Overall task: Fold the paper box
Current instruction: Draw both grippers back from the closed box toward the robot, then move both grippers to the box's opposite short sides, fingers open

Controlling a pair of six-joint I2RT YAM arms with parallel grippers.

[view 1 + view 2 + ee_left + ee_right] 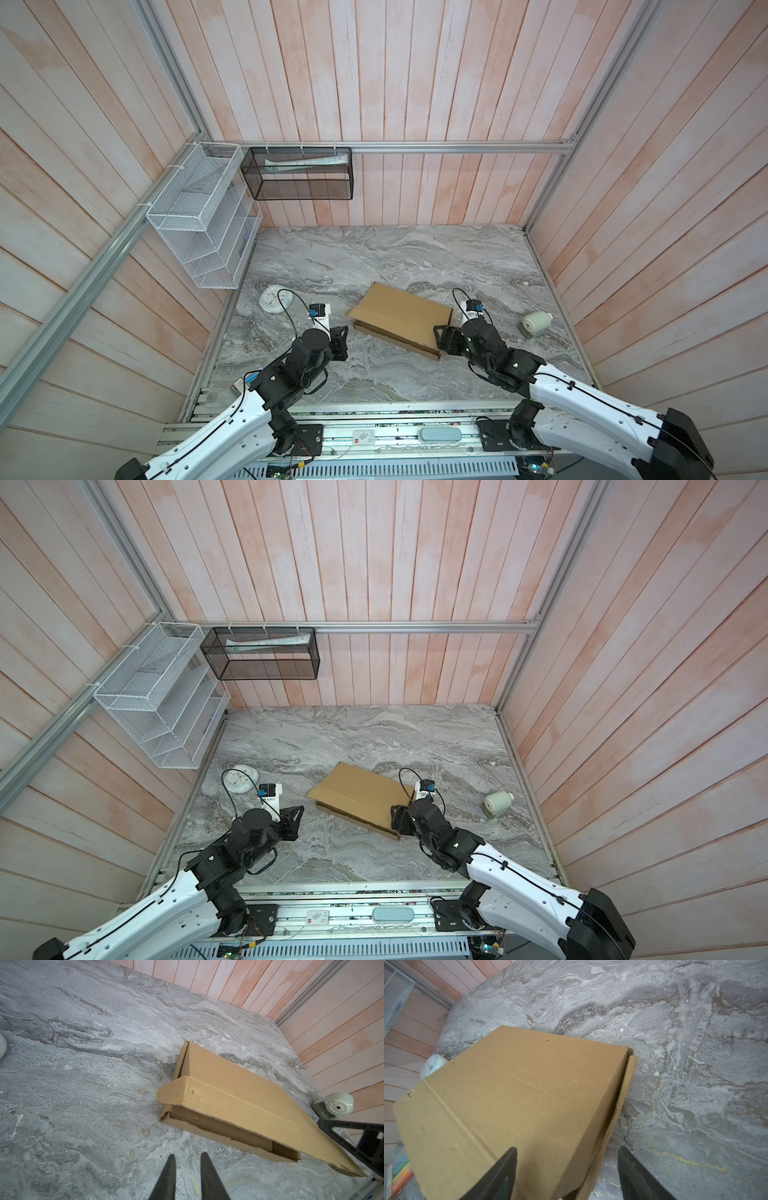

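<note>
The paper box (401, 319) (360, 798) is a shallow brown cardboard mailer lying at an angle mid-table. Its lid rests low over the tray, and the long front flap (239, 1103) stands slightly raised, leaving a dark gap beneath. My left gripper (340, 341) (293, 821) (188, 1160) hovers over bare table left of the box, its jaws a narrow gap apart with nothing between them. My right gripper (443, 340) (397, 818) (566, 1154) is open wide at the box's near right corner. One of its fingers sits over the lid (519, 1093) and the other over the table beside the box wall.
A white round dial (274, 298) lies at the left and a pale roll (536, 324) at the right of the marble table (374, 257). A white wire rack (199, 220) and a black mesh basket (297, 172) hang on the back-left walls.
</note>
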